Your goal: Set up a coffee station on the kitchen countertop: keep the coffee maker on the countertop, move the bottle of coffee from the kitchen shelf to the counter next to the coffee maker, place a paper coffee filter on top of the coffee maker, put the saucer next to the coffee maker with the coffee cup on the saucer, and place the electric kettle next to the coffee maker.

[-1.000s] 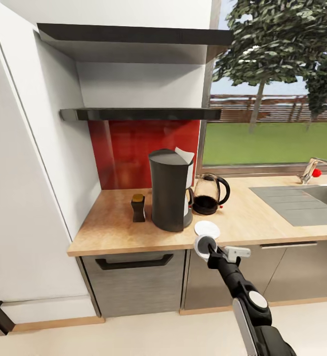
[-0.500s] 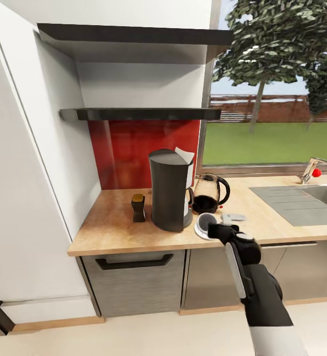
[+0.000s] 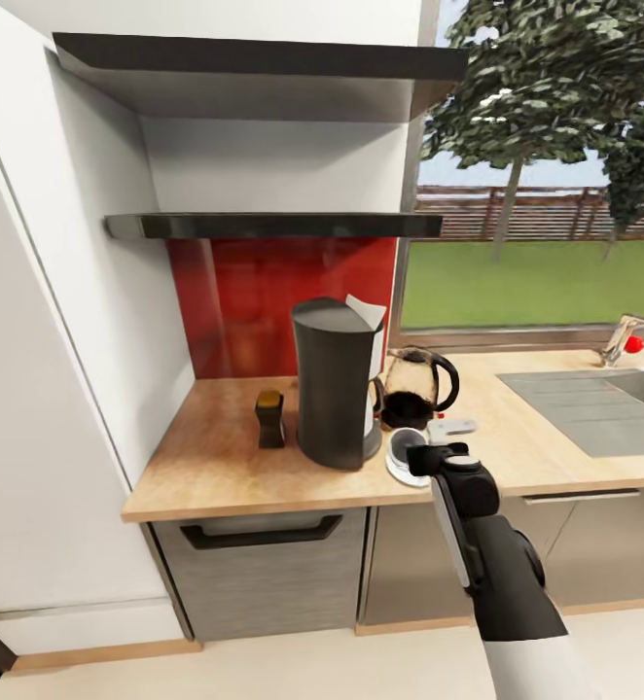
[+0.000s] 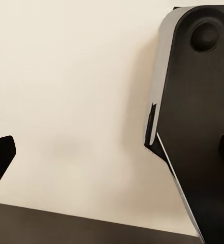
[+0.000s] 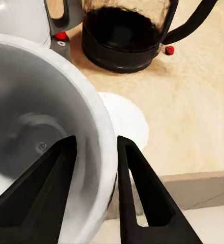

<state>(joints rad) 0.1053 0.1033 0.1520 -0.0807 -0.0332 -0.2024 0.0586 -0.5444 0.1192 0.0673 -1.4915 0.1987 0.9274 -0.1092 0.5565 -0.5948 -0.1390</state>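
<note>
a glossy black right arm (image 3: 497, 564) with a long pale grey panel along its upper face and a white lower segment is seen in the head view. two matte black, tapered, wedge-shaped fingers (image 5: 142, 193) are shown in the right wrist view. a black link (image 4: 198, 117) with a grey bevelled edge and round recessed cap is shown in the left wrist view.

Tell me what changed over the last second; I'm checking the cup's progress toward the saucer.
The right gripper, shut on the cup, carried it from in front of the counter edge forward over the saucer; the fingers pinch the cup's rim. The camera also shifted slightly. The coffee maker, kettle, coffee jar and paper filter stayed put.
</note>
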